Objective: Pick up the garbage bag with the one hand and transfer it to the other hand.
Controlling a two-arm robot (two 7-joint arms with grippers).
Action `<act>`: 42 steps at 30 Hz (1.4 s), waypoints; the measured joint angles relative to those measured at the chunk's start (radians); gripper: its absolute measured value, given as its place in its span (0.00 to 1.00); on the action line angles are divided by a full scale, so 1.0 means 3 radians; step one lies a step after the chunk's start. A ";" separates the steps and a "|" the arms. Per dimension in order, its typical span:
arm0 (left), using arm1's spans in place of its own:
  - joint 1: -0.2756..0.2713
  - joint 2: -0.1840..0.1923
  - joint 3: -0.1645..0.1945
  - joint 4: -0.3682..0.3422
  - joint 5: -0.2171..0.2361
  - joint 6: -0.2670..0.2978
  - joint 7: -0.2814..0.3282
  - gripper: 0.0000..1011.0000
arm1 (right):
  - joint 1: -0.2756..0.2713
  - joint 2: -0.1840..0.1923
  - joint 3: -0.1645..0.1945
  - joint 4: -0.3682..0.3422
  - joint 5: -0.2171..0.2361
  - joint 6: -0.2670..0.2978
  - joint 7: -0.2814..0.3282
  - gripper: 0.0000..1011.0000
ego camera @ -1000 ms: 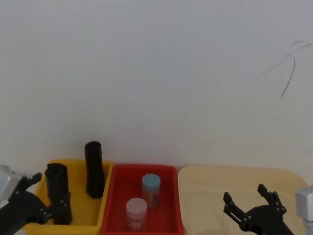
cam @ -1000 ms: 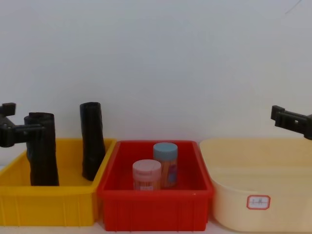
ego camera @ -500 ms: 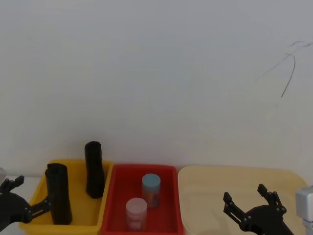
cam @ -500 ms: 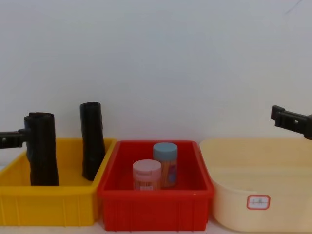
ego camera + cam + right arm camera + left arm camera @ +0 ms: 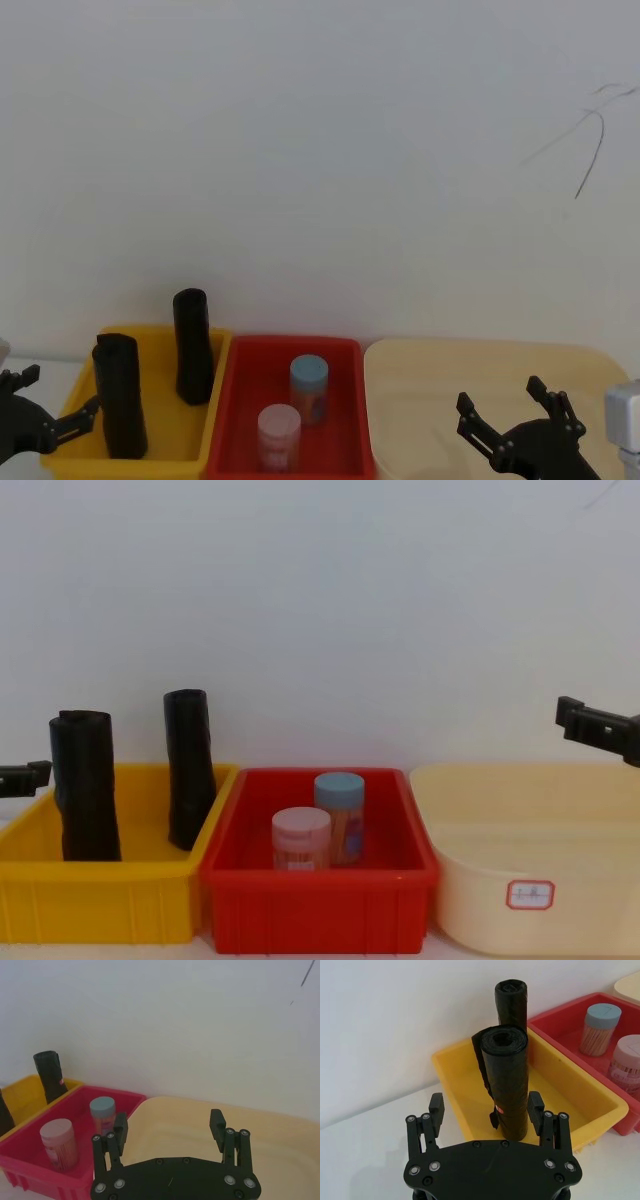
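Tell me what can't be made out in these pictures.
- Label on the cream tub, chest view: print too small to read.
- Foot of the near garbage bag, chest view: hidden behind the front wall of the yellow bin.
- Left gripper, head view: body cut off by the lower left corner.

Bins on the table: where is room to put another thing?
The cream tub is bare inside, below the open right gripper. The yellow bin has free floor beside the near black roll, in front of the far black roll. The red bin is tighter: the pink-lidded jar and blue-lidded jar stand close mid-bin.
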 joint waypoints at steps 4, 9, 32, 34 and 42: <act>-0.0040 -0.0020 0.0007 0.0044 -0.0004 0.0018 -0.0045 0.99 | 0.0000 0.0000 0.0000 0.0000 0.0000 0.0000 0.0000 0.99; -0.0094 -0.0056 0.0020 0.0096 -0.0020 0.0037 -0.0103 0.99 | 0.0000 0.0000 0.0000 0.0000 0.0000 0.0000 0.0000 0.99; -0.0381 -0.0323 0.0156 0.0400 0.0022 0.0183 -0.0178 0.99 | 0.0000 0.0000 0.0000 0.0000 0.0000 0.0000 0.0000 0.99; -0.0408 -0.0350 0.0172 0.0425 0.0042 0.0190 -0.0174 0.99 | 0.0000 0.0000 0.0000 0.0000 0.0000 0.0000 0.0000 0.99; -0.0499 -0.0441 0.0219 0.0499 0.0105 0.0199 -0.0146 0.99 | 0.0000 0.0000 0.0000 0.0000 0.0000 0.0000 0.0000 0.99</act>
